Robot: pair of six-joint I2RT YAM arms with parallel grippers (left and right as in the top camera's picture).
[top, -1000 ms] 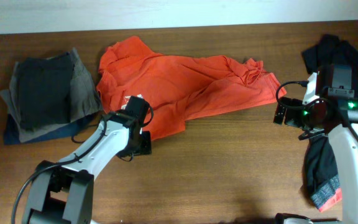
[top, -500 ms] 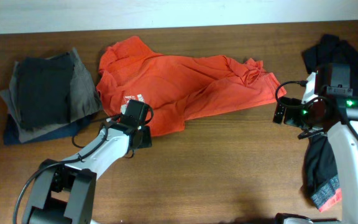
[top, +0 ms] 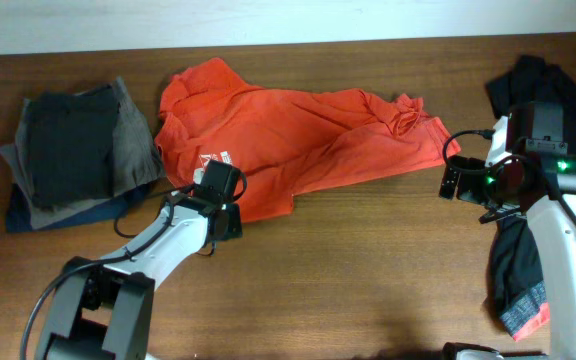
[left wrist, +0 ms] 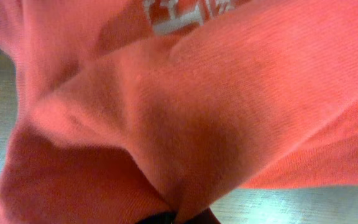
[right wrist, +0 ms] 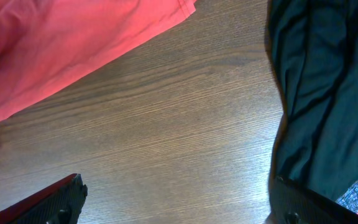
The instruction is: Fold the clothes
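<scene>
The clothes here are a red-orange T-shirt (top: 298, 135) spread crumpled across the table's middle and a black garment (top: 516, 265) with a grey-and-red hem at the right. My left gripper (top: 230, 212) sits at the shirt's front left edge, shut on a fold of it. In the left wrist view the red-orange T-shirt (left wrist: 185, 112) fills the frame, with the left gripper (left wrist: 179, 218) pinching cloth at the bottom. My right gripper (right wrist: 179, 205) hangs open over bare wood, between the shirt's corner (right wrist: 73, 50) and the black garment (right wrist: 328, 93); nothing is between its fingers (right wrist: 61, 199).
A pile of folded dark clothes (top: 73, 150) lies at the far left. More black cloth (top: 538, 80) bunches behind the right arm. The wooden table (top: 368, 260) ends at a pale wall along the back.
My left gripper slid up onto the shirt's front edge and then shut on the cloth. The right arm has not moved.
</scene>
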